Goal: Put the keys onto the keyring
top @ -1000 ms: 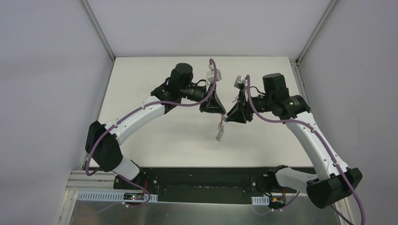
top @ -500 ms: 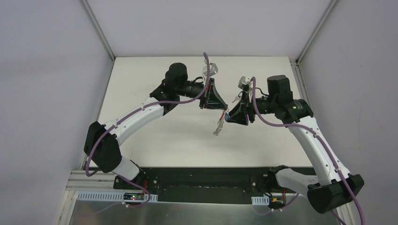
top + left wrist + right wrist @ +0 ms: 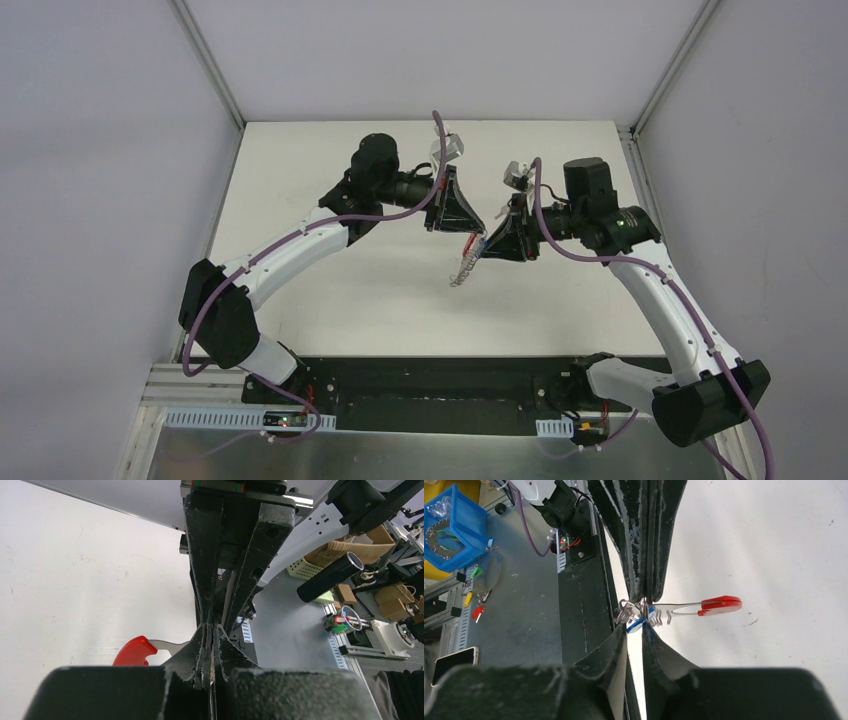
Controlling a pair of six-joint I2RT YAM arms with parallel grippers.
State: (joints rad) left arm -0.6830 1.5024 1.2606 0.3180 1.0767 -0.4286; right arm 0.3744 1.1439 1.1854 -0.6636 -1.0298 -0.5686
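White table (image 3: 340,290) (blue bin (image 3: 454,527) beyond its edge)

The left fingers (image 3: 472,226) have rolled, their black wedge now reaching higher in the frame. The right fingers (image 3: 496,245), with the blue key (image 3: 481,243), dipped, then rose. The keyring (image 3: 461,270) hangs higher, further left.

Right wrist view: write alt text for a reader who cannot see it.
The right gripper, at the bottom, pinches the blue-headed key at the silver rings of the keyring, which the left gripper holds from above with shut fingers. The red end points right over the white table.
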